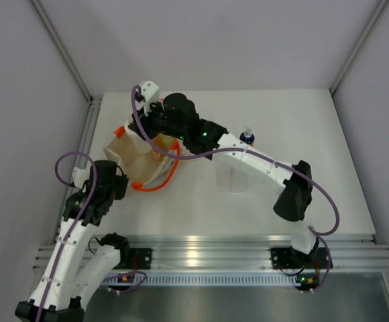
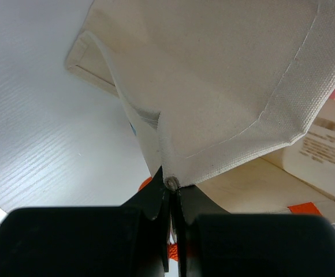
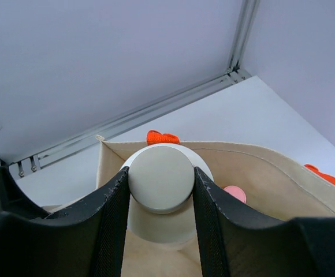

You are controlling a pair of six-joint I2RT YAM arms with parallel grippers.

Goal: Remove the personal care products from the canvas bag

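The beige canvas bag (image 1: 135, 159) with orange handles (image 1: 159, 184) stands at the table's left. My left gripper (image 1: 117, 176) (image 2: 172, 186) is shut on the canvas bag (image 2: 225, 86), pinching a folded seam of its rim. My right gripper (image 1: 157, 131) (image 3: 159, 173) hangs over the bag's mouth, shut on the round cap of the cream squat bottle (image 3: 162, 228), which is at rim height. A pink cap (image 3: 235, 193) shows deeper inside the bag (image 3: 283, 173). An orange bottle with a dark-blue top (image 1: 247, 137) stands on the table to the right of the bag.
A faint clear object (image 1: 233, 178) lies on the white table (image 1: 302, 127) in front of the orange bottle. A metal rail (image 1: 84, 141) runs along the left edge, another along the front (image 1: 208, 249). Grey walls close in the back and both sides.
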